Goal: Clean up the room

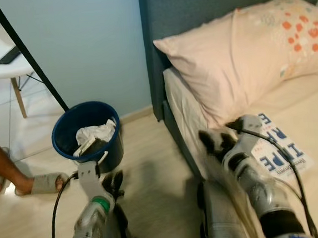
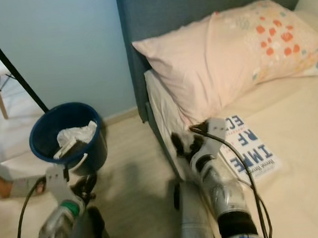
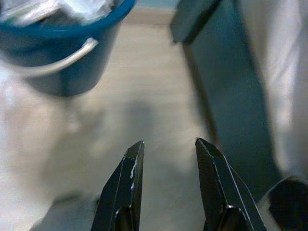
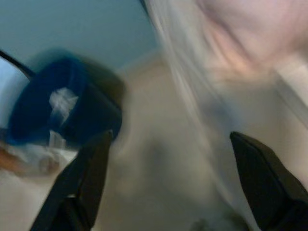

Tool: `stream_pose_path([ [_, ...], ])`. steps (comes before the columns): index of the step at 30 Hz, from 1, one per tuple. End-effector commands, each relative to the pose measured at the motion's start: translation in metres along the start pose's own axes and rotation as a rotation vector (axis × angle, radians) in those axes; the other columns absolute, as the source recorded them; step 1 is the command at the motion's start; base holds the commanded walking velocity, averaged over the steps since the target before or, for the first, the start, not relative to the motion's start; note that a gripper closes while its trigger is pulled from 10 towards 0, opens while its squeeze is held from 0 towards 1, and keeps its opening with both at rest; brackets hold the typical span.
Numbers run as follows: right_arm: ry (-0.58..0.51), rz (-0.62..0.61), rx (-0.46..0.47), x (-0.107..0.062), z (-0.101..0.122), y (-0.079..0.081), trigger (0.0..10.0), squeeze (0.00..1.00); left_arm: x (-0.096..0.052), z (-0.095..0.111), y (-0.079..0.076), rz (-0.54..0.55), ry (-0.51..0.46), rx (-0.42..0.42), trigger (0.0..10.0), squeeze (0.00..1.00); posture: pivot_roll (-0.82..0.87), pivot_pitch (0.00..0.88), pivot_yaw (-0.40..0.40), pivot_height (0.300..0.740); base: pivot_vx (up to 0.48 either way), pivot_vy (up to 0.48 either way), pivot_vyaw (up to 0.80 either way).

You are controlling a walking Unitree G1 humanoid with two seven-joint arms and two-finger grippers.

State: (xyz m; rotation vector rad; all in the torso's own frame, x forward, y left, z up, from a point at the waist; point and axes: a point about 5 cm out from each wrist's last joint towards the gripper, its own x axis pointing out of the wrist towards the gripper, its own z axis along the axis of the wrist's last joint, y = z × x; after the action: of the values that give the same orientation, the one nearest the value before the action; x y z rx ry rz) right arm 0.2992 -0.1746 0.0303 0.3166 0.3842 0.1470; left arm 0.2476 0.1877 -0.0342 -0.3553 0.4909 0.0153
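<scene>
**Inspector:** State of the grippers?

**Assistant:** The left gripper [image 3: 166,166] hangs low over the wooden floor [image 1: 147,170], near side of the blue bucket [image 1: 87,133]; its fingers are parted by a narrow gap with nothing between them. The right gripper [image 4: 171,173] is spread wide and empty, held at the left edge of the bed [image 1: 308,106], just in front of the pillow [image 1: 242,56]. That wrist view is blurred.

**Inspector:** Location of the items to be tidied?

**Assistant:** The bucket stands on the floor by the light-blue wall [image 1: 86,47], left of the grey bed frame [image 1: 173,123]. It holds crumpled white rubbish [image 1: 93,136] — exact contents cannot be told. A book with blue lettering [image 1: 281,147] lies flat on the mattress, just right of the right gripper, near the pink pillow's lower corner.

**Inspector:** Anything else noted?

**Assistant:** A person's foot in a grey slipper [image 1: 42,184] rests on the floor at far left, near the bucket. A white chair [image 1: 3,60] stands beyond it, crossed by a black slanted pole [image 1: 28,55].
</scene>
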Motion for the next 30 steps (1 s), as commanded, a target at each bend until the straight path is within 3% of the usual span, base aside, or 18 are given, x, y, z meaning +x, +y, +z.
stream_pose_path([
  [1,0.122,-0.020,-0.046,-0.005,-0.032,-0.007,10.0,0.00,-0.011,-0.020,0.016,0.094,0.089,-0.024,10.0,0.00,-0.18,0.000,0.048,0.590,0.000,0.000,0.00],
  [3,0.219,-0.024,-0.100,-0.010,-0.054,-0.010,10.0,0.00,-0.019,-0.032,0.025,0.155,0.158,-0.015,10.0,0.00,-0.18,0.000,0.045,0.600,-0.137,0.000,0.00],
  [5,0.219,-0.024,-0.100,-0.010,-0.054,-0.010,10.0,0.00,-0.019,-0.032,0.025,0.155,0.158,-0.015,10.0,0.00,-0.18,0.000,0.045,0.600,-0.274,0.000,0.00],
  [10,0.400,-0.007,-0.168,-0.023,-0.092,-0.009,10.0,0.00,-0.036,-0.057,0.035,0.199,0.246,-0.007,10.0,0.00,-0.16,0.000,0.043,0.625,-0.096,0.000,0.00],
  [13,0.400,-0.007,-0.168,-0.023,-0.092,-0.009,10.0,0.00,-0.036,-0.057,0.035,0.199,0.246,-0.007,10.0,0.00,-0.16,0.000,0.043,0.625,0.000,0.000,0.00],
  [14,0.458,0.013,-0.203,-0.028,-0.104,-0.007,10.0,0.00,-0.046,-0.070,0.041,0.239,0.307,-0.010,10.0,0.00,-0.15,0.000,0.040,0.635,0.000,0.000,0.00],
  [20,0.534,0.041,-0.260,-0.036,-0.121,-0.003,10.0,0.00,-0.063,-0.088,0.051,0.299,0.389,0.012,10.0,0.00,-0.14,0.000,0.035,0.650,0.000,0.000,0.00],
  [24,0.583,0.055,-0.290,-0.044,-0.133,-0.002,10.0,0.00,-0.072,-0.095,0.057,0.345,0.397,-0.021,10.0,0.00,-0.12,0.000,0.026,0.665,0.000,0.000,0.00],
  [30,0.602,0.017,-0.278,-0.049,-0.135,-0.010,10.0,0.00,-0.075,-0.098,0.057,0.350,0.397,-0.034,10.0,0.00,-0.12,0.000,0.025,0.690,0.000,0.000,0.00],
])
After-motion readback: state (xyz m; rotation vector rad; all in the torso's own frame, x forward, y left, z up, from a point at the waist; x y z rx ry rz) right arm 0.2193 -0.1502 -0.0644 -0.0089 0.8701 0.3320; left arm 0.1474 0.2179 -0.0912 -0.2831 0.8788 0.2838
